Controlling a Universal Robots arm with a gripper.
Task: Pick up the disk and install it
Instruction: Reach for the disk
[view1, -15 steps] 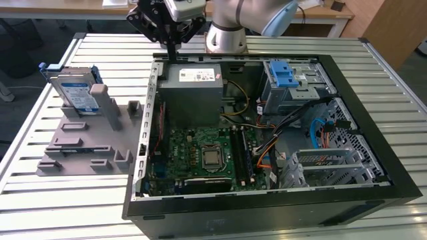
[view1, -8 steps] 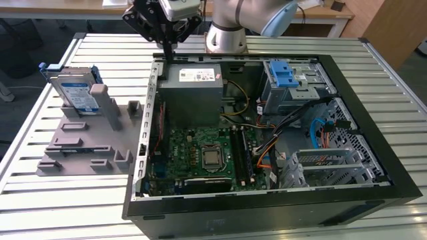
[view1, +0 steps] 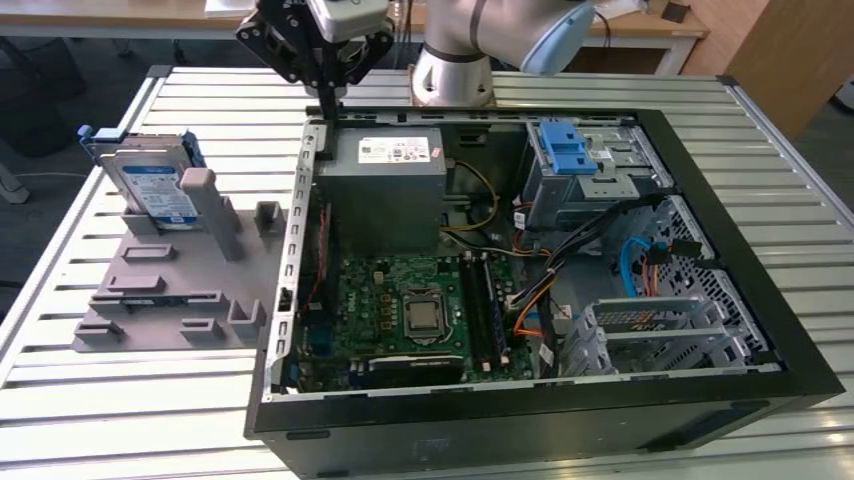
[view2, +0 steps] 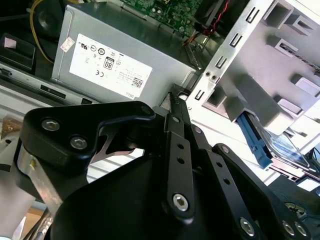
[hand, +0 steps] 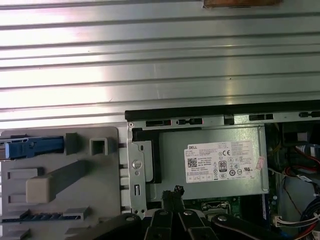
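Silver, blue-framed, the disk (view1: 150, 187) is stood upright in the grey holder (view1: 160, 300) near the table (view1: 120, 400) edge; the tool (view1: 328, 106) is seen closed tight above the case (view1: 534, 420) wall.

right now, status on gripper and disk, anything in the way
Gripper shut, empty, over the case edge by the grey metal box. Disk untouched, upright in the grey fixture, apart from gripper. Fixture post stands close beside the disk.
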